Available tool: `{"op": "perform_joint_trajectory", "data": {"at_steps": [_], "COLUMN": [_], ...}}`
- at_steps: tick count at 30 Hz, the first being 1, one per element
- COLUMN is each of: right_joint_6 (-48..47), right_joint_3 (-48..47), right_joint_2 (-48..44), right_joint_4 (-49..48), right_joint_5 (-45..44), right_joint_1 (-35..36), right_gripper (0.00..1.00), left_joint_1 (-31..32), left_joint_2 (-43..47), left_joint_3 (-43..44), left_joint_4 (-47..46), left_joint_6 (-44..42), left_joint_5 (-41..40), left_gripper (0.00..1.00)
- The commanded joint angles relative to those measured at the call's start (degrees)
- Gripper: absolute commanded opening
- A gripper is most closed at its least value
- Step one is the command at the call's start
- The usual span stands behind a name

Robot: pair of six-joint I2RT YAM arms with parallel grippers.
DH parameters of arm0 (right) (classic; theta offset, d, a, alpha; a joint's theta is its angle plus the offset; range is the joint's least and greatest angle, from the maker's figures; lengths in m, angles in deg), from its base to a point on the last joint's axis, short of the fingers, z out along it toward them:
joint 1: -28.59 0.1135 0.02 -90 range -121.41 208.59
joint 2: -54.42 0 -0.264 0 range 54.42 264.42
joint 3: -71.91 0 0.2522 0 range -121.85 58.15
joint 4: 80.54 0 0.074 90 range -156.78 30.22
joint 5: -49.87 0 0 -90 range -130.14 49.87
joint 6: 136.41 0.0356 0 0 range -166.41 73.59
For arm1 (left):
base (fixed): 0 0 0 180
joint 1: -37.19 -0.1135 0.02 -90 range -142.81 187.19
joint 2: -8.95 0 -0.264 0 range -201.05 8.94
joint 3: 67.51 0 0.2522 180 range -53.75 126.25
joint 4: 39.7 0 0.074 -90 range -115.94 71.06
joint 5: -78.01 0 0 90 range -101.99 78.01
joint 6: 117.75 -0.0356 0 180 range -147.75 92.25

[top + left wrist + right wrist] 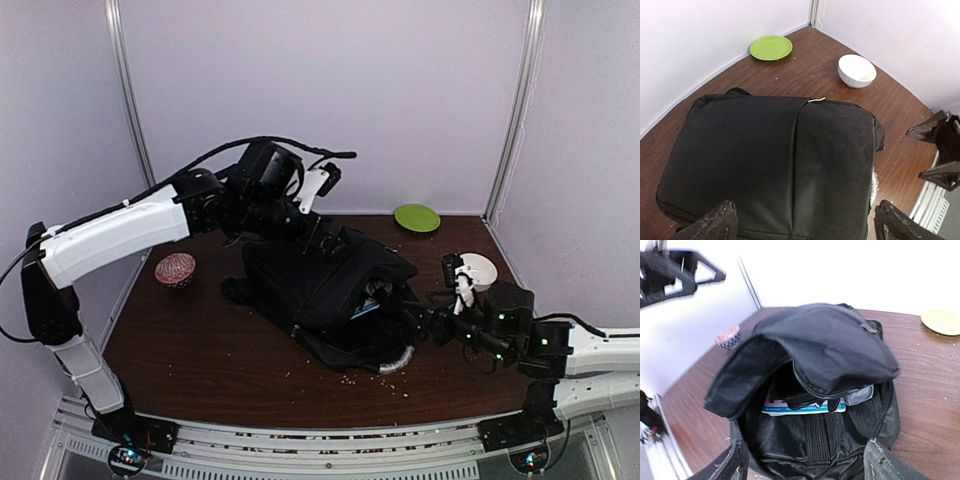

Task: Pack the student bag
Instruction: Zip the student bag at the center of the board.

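The student bag (pixel 320 285), a big black fabric backpack, lies in the middle of the table with its unzipped mouth facing right. My left gripper (pixel 328 236) hovers open over its back end; in the left wrist view its fingers (pixel 715 222) straddle the bag's flat panel (pixel 775 160) without holding it. My right gripper (pixel 416 320) stands open at the mouth, nothing between its fingers (pixel 885 465). Inside the bag (pixel 830 340), a book with a white and blue edge (pixel 790 409) and a pale grey-blue item (pixel 860 395) lie under the top flap.
A green plate (pixel 417 217) sits at the back right corner and a white bowl (pixel 477 270) lies right of the bag. A patterned bowl (pixel 176 269) stands left of the bag. Small crumbs (pixel 350 378) dot the wooden table near the front. White walls enclose three sides.
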Motion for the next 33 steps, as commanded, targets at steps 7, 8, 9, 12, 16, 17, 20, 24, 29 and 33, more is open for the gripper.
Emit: {"op": "perform_joint_trajectory", "data": {"at_steps": [7,8,9,12,16,17,20,24,29,33], "right_joint_6": [31.4,33.9,36.0,40.6,43.0,42.7,42.4,41.8,34.1,28.6], "right_joint_3": [-4.3,-5.6,-7.1,-9.5,-12.3,-13.1,-15.0,-15.2,-21.2,-25.2], "right_joint_2": [-5.1,-2.8,-0.4,4.3,10.2,12.1,18.7,25.6,32.7,36.0], "right_joint_4": [5.9,5.4,5.4,3.1,1.9,1.7,2.9,0.6,8.6,11.7], "right_joint_5": [-0.2,-0.5,-1.1,-1.9,0.3,1.6,7.1,16.2,19.6,20.7], "right_joint_1": [-2.9,-3.1,-3.3,-5.6,-10.2,-11.2,-14.3,-17.6,-19.4,-20.9], "right_gripper": [0.77,0.77,0.77,0.78,0.77,0.77,0.76,0.7,0.48,0.19], "left_joint_1": [-15.3,-16.4,-17.4,-20.2,-21.7,-21.7,-21.7,-21.9,-22.0,-21.9], "left_joint_2": [5.9,4.8,3.5,-0.8,-6.0,-7.3,-10.4,-11.7,-11.8,-10.6], "left_joint_3": [-19.0,-19.2,-19.2,-18.1,-17.5,-17.3,-17.9,-20.4,-22.5,-25.0], "left_joint_4": [-16.5,-17.4,-18.7,-20.9,-24.7,-25.3,-27.0,-29.1,-29.5,-30.6], "left_joint_6": [10.2,10.2,10.2,12.1,14.0,14.5,16.2,17.4,18.3,19.5], "left_joint_5": [2.3,2.1,1.8,2.3,3.2,3.4,4.2,3.4,1.7,0.9], "left_gripper": [0.97,0.97,0.97,0.94,0.88,0.86,0.8,0.69,0.35,0.05]}}
